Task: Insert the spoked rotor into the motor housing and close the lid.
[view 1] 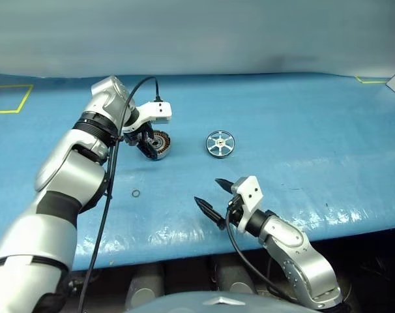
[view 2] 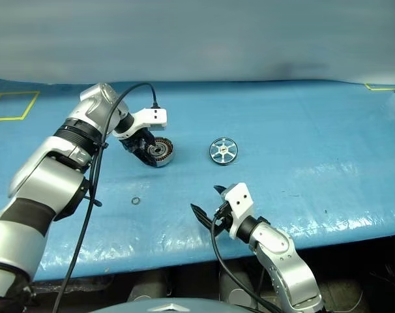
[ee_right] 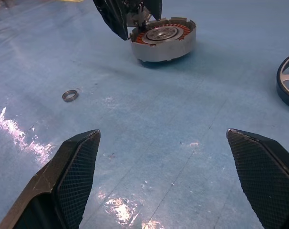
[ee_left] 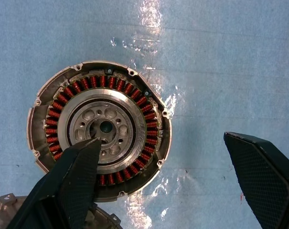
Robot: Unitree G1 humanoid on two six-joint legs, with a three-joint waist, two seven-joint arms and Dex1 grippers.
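Nothing is inserted yet: the spoked rotor (view 1: 220, 143) lies on the blue table (view 1: 302, 124) at three o'clock of the motor housing (view 1: 160, 144) (lid unclosed). The left gripper (ee_left: 173, 167), spread wide, is poised over the housing; the right gripper (view 1: 214, 199) is held wide, empty.

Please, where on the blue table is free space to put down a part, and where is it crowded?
Free: the table to the right of the spoked rotor, and the stretch between the small ring and the open right gripper. Crowded: around the motor housing, where the open left gripper hangs over it.
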